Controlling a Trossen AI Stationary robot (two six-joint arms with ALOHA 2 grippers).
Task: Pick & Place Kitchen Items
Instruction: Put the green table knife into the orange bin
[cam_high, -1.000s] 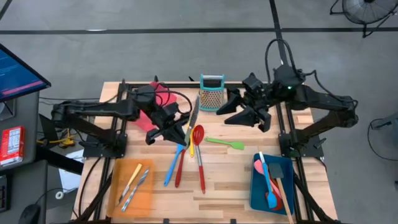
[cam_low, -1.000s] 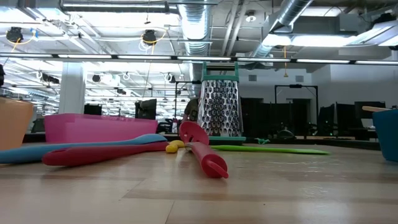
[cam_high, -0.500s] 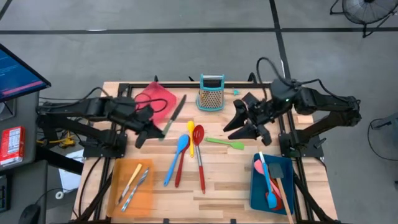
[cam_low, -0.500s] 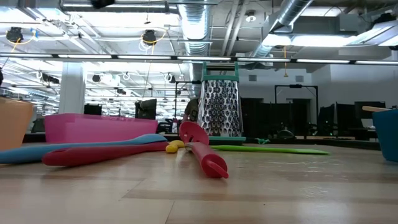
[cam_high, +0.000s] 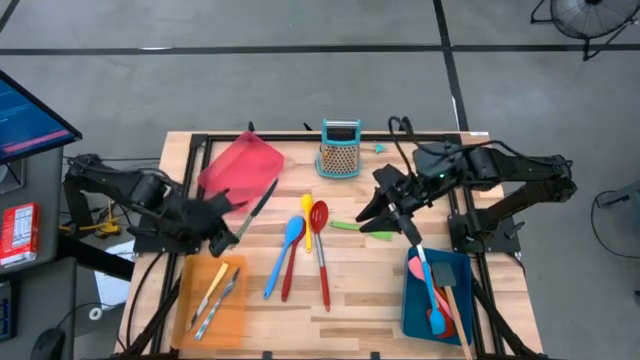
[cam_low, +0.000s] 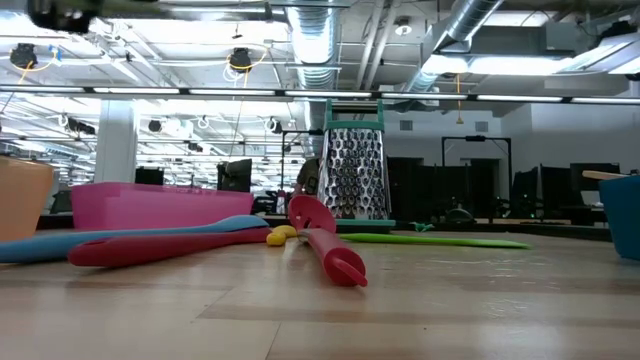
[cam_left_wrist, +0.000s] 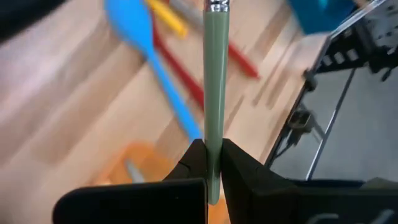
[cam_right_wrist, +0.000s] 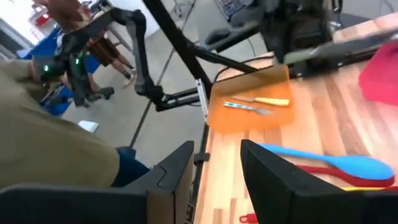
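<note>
My left gripper (cam_high: 230, 230) is shut on a slim cutlery piece with a grey-green handle (cam_high: 258, 205), above the table's left side beside the orange tray (cam_high: 190, 305). A blue spoon (cam_high: 286, 248), a yellow spoon (cam_high: 307, 222) and a red spoon (cam_high: 320, 250) lie flat on the wood at mid-table. My right gripper (cam_high: 385, 215) stands open above the green spatula (cam_high: 348, 225), which also lies flat on the table. In the right wrist view its fingers (cam_right_wrist: 180, 168) have nothing between them. My left gripper pinches the grey-green handle (cam_left_wrist: 213, 134) between its two fingers, near the handle's end. The piece sticks out beyond the fingertips toward the table's far right, its blade farthest from them. It is lifted clear of the table.
The orange tray holds a few cutlery pieces (cam_high: 215, 290). A red tray (cam_high: 240, 165) sits at the far left. A blue tray (cam_high: 437, 295) with spatulas is at the near right. A teal grater (cam_high: 340, 150) stands at the far middle. A person (cam_right_wrist: 56, 149) stands near the table.
My left gripper has carried the cutlery piece from mid-table toward the left and near edges, to beside the orange tray, rolling and tipping down on the way. My right gripper has dipped and come toward the green spatula.
</note>
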